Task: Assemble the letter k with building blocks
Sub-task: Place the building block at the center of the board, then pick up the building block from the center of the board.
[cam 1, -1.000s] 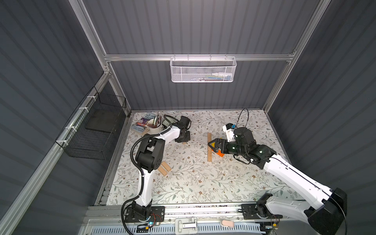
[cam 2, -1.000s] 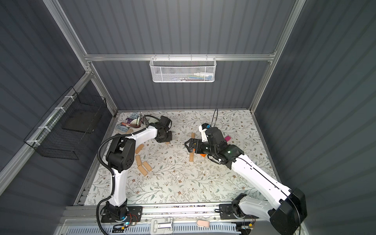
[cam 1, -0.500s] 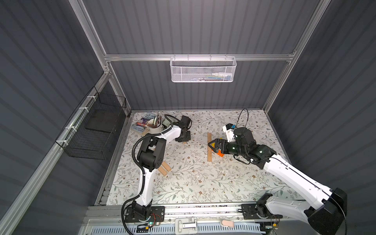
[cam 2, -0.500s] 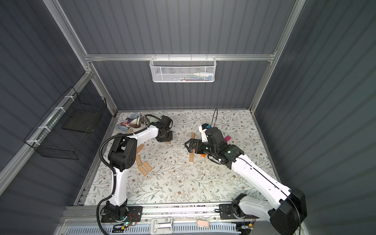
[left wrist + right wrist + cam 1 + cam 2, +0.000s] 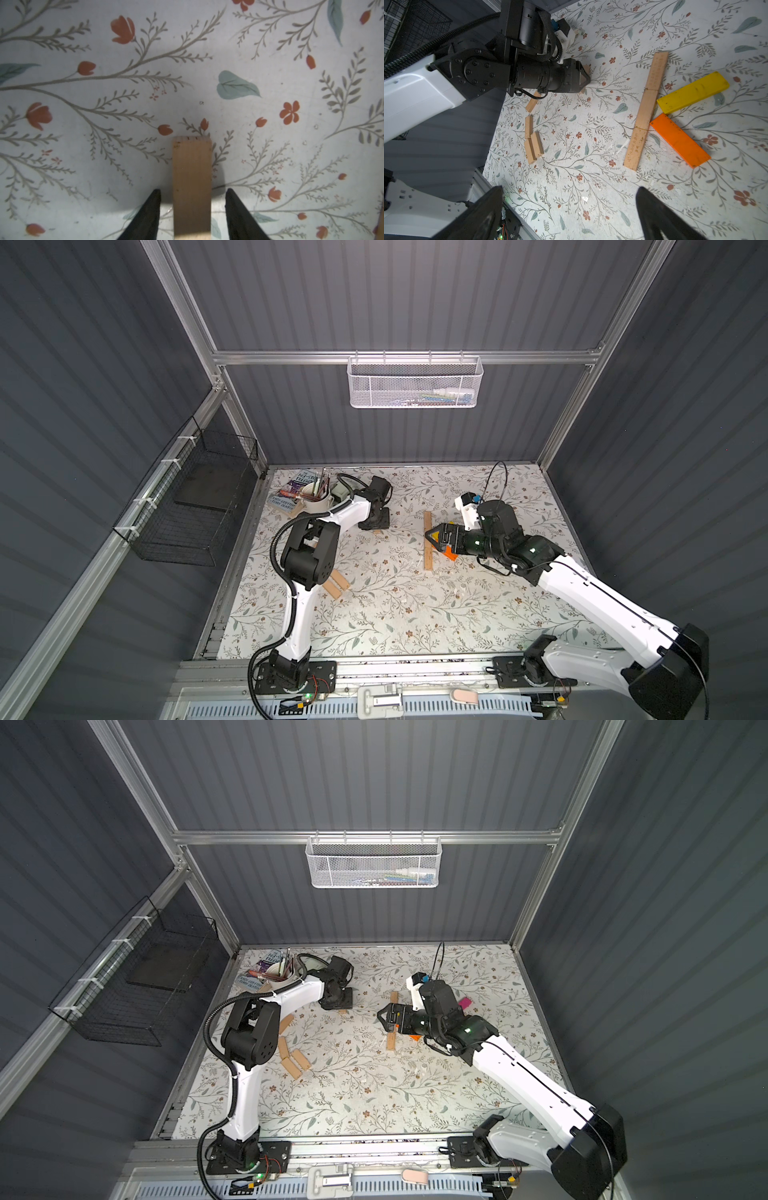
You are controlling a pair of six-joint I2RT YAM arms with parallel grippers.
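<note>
On the floral-print mat (image 5: pixel 571 116), three smooth tan planks (image 5: pixel 646 108) lie end to end, a yellow plank (image 5: pixel 693 92) and an orange plank (image 5: pixel 680 140) slanting from their side. The left gripper (image 5: pixel 192 192) straddles another flat tan plank (image 5: pixel 191 166), jaws apart; the right gripper (image 5: pixel 570 188) gapes empty.

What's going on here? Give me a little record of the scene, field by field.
Stem: three tan blocks end to end, flat on the table
Arms: yellow block and orange block angled off the stem, K-like
Left gripper: open, straddling a lone tan block, gaps on both sides
Right gripper: open, empty, near the letter
Spares: loose tan blocks grouped apart from the letter
</note>
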